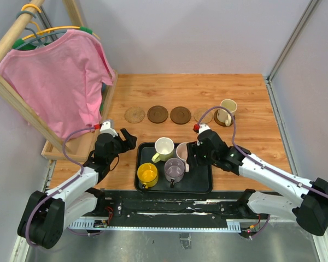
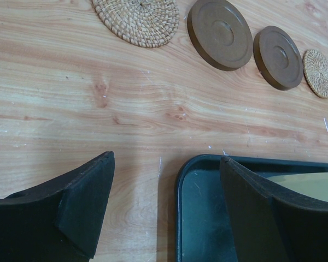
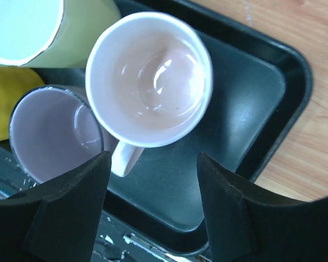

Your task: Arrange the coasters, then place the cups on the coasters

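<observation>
Coasters (image 1: 157,114) lay rowed at twelve o'clock; one cup (image 1: 228,107) topped the three-o'clock one, four sat in the tray (image 1: 201,181). Both jaws gaped empty.

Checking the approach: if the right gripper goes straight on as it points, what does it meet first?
The right gripper would meet the pink mug first, probably its handle, which sits between the open jaws; depth is unclear.

Black tray (image 1: 202,181) on table (image 1: 251,109); pink shirt (image 1: 60,82) on wooden rack (image 1: 13,34).

bright yellow mug (image 3: 5,101), mostly cropped
</observation>
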`<action>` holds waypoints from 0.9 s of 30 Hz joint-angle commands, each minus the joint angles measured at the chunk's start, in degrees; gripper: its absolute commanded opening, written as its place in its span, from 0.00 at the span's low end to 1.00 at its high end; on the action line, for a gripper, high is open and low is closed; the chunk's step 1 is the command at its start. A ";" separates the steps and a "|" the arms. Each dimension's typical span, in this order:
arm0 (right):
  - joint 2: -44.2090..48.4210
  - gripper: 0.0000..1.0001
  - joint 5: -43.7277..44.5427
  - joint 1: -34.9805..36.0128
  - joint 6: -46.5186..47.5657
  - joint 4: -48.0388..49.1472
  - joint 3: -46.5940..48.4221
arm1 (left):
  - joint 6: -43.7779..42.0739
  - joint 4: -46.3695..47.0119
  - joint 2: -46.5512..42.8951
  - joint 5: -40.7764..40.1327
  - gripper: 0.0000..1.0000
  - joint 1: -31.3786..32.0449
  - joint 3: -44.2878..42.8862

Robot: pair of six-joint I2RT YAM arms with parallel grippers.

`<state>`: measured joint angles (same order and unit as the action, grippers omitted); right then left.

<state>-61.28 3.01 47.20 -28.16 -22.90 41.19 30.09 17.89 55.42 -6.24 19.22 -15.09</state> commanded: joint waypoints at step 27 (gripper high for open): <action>-6.11 0.58 5.92 4.61 -2.00 -3.60 -1.83 | 0.76 1.72 -0.81 0.68 0.81 0.20 0.67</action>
<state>-69.01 4.95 50.92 -28.93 -22.85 40.75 30.50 17.91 55.13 -6.09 19.22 -15.07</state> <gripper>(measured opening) 0.581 0.813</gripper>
